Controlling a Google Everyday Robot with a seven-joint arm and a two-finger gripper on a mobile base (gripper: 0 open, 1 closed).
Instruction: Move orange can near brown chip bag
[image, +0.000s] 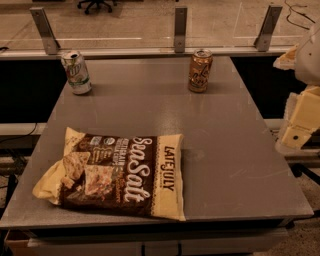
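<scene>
Standing here, I see the gripper (298, 131) out past the right edge of the tabletop, a pale, blocky cream-coloured shape hanging level with the middle of that edge and not over the table at all. Whether it is open or closed, I cannot tell from this side. More of the pale arm rises above it, near the far right corner.

The thing nearest to it is the orange can (200, 70). It stands upright close to the far edge, right of the middle and short of the far right corner, well apart from the gripper. Its silver top faces up and pale script runs down its side.

The grey table (240, 150) lies bare between the can and the right edge. At the far left corner a white-and-green can (76, 73) stands upright, also close to the far edge.

The brown chip bag (116, 173) lies flat toward the front left corner, well apart from both cans. Its "Sea Salt" lettering runs sideways, and one cream-yellow end points to the right edge. The other end is crumpled at the left edge. The bag's near corner comes almost to the front edge.

Beyond the far edge, a rail carries three metal posts (180, 29).
</scene>
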